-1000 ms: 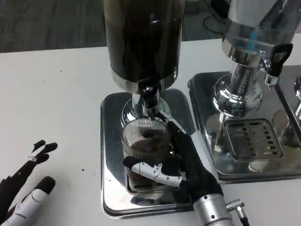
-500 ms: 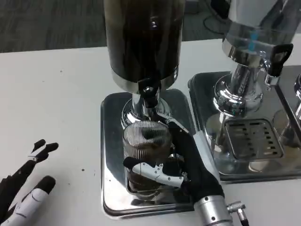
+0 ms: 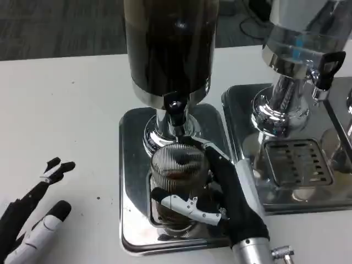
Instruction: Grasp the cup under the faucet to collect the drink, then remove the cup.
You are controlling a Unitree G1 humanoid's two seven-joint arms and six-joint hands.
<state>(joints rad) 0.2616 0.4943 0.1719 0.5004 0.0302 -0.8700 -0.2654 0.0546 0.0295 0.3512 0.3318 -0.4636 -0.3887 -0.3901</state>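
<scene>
Step in hand: you are at the collecting stage, with the cup (image 3: pixel 177 184) held under the faucet (image 3: pixel 175 110) of the dark dispenser (image 3: pixel 169 44).
Cup: a ribbed clear one, upright on the steel drip tray (image 3: pixel 132 165), directly below the spout; dark drink shows in its lower part, though how full it is you cannot judge.
Right hand: your right hand (image 3: pixel 220 192) wraps the cup from the right side, a white finger across its front, fingers closed on it.
Left hand: your left hand (image 3: pixel 33 220) hovers above the white surface (image 3: pixel 66 110) well apart from the tray, fingers spread and holding nothing.
Neighbour: a second dispenser (image 3: pixel 297 55) stands just beside on the right.
Next move: once you judge it filled, keep the grip firm, hold the cup level and draw it toward you, away from the spout and tray lip.
</scene>
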